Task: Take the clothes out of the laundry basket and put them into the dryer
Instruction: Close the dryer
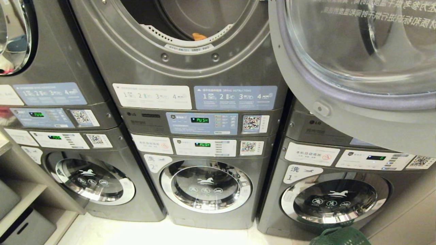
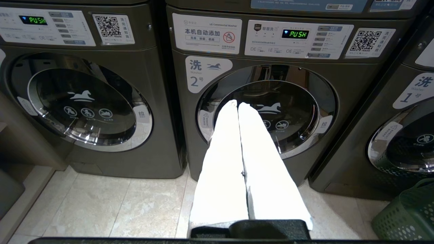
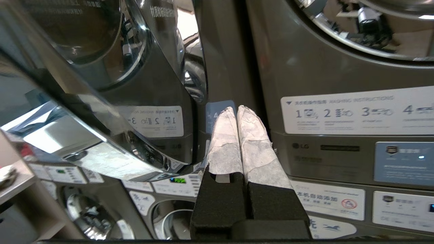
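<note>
Laundromat: dryer door (image 3: 84,101) beside right end effector (image 3: 236,110).

Even indoor light, fairly bright, with the pale floor (image 2: 101,203) washed out. Glare streaks the open dryer door (image 1: 357,61) and chrome rims. Lines bow toward the frame edges; the right wrist view is slightly soft.

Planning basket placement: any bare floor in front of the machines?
Bare tile runs before washer 2 and its left neighbour. Crowded on the robot's right: green basket under the swung-open dryer door. Shelving bounds the left.
</note>
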You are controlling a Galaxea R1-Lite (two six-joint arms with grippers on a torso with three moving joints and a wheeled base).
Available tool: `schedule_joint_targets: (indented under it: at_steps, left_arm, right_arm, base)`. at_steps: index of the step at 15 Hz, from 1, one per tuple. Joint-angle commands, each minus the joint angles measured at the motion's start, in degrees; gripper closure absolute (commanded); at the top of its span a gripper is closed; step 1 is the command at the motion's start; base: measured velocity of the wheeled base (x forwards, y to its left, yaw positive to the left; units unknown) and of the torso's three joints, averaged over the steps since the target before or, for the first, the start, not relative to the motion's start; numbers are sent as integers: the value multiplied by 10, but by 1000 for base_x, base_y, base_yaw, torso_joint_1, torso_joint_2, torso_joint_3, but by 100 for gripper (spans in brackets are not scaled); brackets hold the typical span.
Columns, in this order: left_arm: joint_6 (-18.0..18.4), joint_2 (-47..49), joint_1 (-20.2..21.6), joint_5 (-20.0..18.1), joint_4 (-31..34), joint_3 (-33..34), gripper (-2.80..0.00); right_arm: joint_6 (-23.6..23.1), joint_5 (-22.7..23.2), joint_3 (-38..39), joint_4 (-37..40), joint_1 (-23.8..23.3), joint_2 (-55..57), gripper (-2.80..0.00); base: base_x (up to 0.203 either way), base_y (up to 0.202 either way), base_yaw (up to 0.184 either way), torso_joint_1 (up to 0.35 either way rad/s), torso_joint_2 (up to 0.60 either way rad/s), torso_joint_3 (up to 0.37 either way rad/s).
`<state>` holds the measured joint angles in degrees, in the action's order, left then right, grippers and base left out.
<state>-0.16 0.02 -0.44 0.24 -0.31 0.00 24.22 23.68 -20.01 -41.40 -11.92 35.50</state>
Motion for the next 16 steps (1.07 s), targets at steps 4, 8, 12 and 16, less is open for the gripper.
schedule_joint_targets:
  at_steps: [4,8,12,16]
  left_arm:
    - [0,-1,0,0,0,0,0]
    - [0,-1,0,0,0,0,0]
    - [0,-1,0,0,0,-1,0]
    - [0,-1,0,0,0,0,0]
  right_arm:
    - [8,125,-5,-4,26,-8,0]
    - [7,131,-32,-4,105,3,0]
    - [8,135,-75,-4,179,51,0]
    - [1,135,-116,-4,296,117,0]
  base:
    - [0,0,0,0,0,0]
    - [0,0,0,0,0,0]
    - [0,0,0,0,0,0]
    - [0,0,0,0,0,0]
